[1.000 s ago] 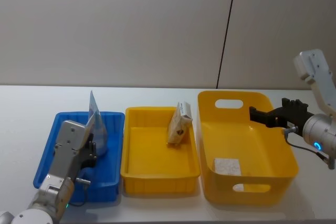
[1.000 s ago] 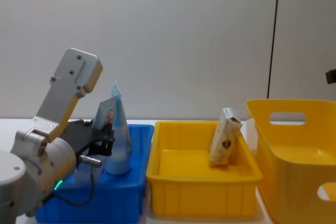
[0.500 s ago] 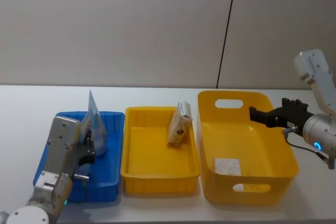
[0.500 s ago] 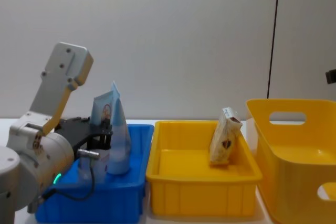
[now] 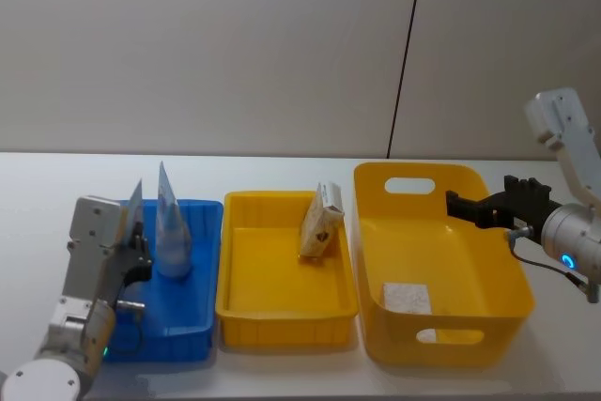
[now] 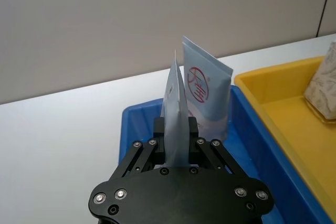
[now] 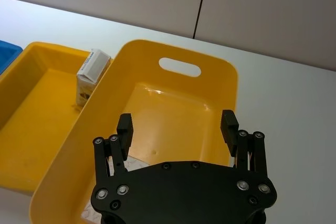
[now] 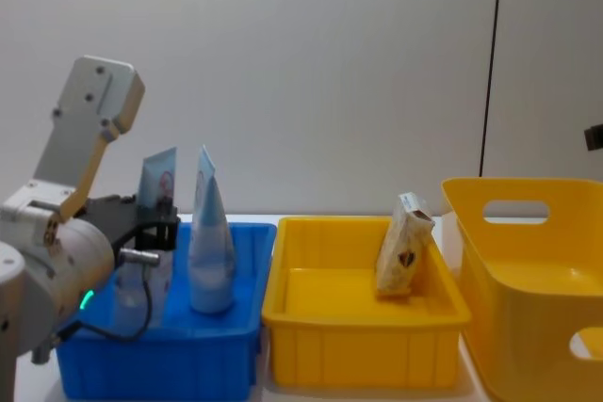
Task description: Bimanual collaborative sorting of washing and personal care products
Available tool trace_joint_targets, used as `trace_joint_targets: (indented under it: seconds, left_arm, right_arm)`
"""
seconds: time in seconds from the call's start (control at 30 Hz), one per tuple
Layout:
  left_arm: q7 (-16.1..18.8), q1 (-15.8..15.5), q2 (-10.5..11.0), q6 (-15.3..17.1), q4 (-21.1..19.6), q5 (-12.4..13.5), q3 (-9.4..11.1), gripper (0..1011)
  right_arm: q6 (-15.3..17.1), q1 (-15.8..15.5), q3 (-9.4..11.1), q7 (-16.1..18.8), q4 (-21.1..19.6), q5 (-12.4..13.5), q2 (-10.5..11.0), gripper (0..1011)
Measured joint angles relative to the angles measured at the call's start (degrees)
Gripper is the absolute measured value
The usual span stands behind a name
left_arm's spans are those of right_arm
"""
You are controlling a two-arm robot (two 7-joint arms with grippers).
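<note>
A white table (image 5: 56,185) stands before a plain grey wall. The left gripper (image 6: 176,127), fingers clamped on a pale pouch (image 6: 176,93), has drawn back to the blue bin's (image 5: 183,302) left side, away from the second pouch (image 5: 171,232) standing inside. Release looks close. Far right of the blue bin, the right gripper (image 7: 177,124) hovers, fingers spread, above the deep yellow bin (image 5: 451,326).

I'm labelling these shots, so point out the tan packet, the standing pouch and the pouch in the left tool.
tan packet (image 5: 320,224): head view, its front face.
standing pouch (image 8: 211,265): chest view, its lower body.
held pouch (image 6: 176,119): left wrist view, its thin edge.
</note>
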Motion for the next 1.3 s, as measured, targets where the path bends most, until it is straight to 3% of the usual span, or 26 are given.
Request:
trace_joint_targets:
  seconds: [0.23, 0.47, 0.97, 1.3]
  left_arm:
    - [0.5, 0.1, 0.3, 1.8, -2.6, 0.5, -0.9, 208]
    - [-1.0, 0.4, 0.4, 2.7, -5.2, -1.3, -2.2, 208]
    - [-6.3, 1.6, -1.3, 2.5, -11.1, -8.7, -6.2, 208]
    - [-10.2, 2.1, -3.7, 1.9, -14.4, -15.2, -8.9, 208]
  right_arm:
    - [0.0, 0.0, 0.0, 0.0, 0.0, 0.0, 0.0, 1004]
    - [0.0, 0.0, 0.0, 0.0, 0.0, 0.0, 0.0, 1004]
    - [0.0, 0.0, 0.0, 0.0, 0.0, 0.0, 0.0, 1003]
    - [0.0, 0.0, 0.0, 0.0, 0.0, 0.0, 0.0, 1004]
